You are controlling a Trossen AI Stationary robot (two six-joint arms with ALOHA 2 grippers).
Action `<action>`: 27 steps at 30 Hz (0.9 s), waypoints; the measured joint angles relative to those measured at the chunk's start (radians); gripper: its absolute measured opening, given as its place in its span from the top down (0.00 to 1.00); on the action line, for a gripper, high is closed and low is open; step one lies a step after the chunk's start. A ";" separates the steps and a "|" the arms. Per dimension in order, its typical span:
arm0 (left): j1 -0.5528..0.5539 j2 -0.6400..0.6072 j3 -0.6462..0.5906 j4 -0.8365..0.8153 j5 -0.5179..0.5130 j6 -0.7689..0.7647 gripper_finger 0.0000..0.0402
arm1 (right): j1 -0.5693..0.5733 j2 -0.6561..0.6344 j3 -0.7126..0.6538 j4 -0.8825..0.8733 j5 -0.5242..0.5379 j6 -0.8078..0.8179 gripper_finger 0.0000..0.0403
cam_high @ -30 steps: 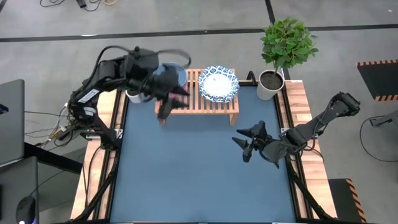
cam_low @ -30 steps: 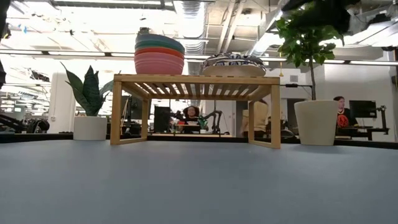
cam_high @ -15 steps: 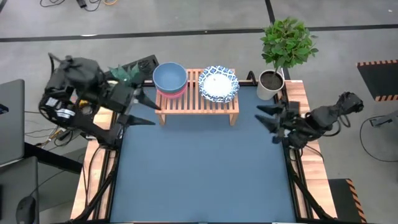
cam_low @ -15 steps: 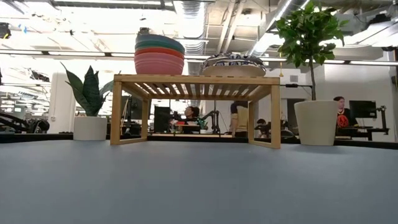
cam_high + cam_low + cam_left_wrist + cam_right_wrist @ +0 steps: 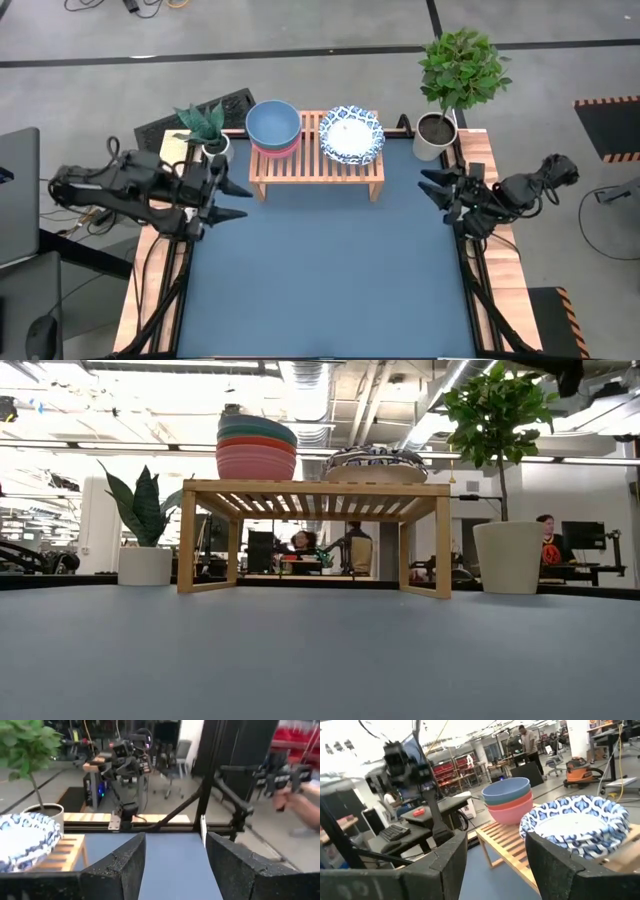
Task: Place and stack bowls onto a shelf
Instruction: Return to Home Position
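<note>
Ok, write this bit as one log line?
bowls: on shelf | left gripper: open, left side | right gripper: open, right side

No text, label, brand or number is legible: none on the light-wood slatted shelf [image 5: 315,167], the stacked round bowls [image 5: 273,124], or the blue tabletop [image 5: 320,270].

The shelf [image 5: 316,165] stands at the far edge of the table [image 5: 320,280]. On it sit a left stack [image 5: 273,127] and a right stack [image 5: 351,133] of bowls (side by side). A left plant [image 5: 205,128] and a right plant [image 5: 455,80] flank it.
</note>
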 joint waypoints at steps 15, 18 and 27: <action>0.000 -0.553 -0.562 0.238 -0.112 -0.193 0.52 | -0.005 -0.256 -0.179 0.011 0.035 0.014 0.44; 0.000 -0.633 -0.646 0.265 -0.114 -0.210 0.52 | -0.005 -0.290 -0.223 0.017 0.040 0.010 0.44; 0.000 -0.775 -0.779 0.237 -0.136 -0.229 0.52 | -0.009 -0.408 -0.366 0.038 0.123 0.034 0.44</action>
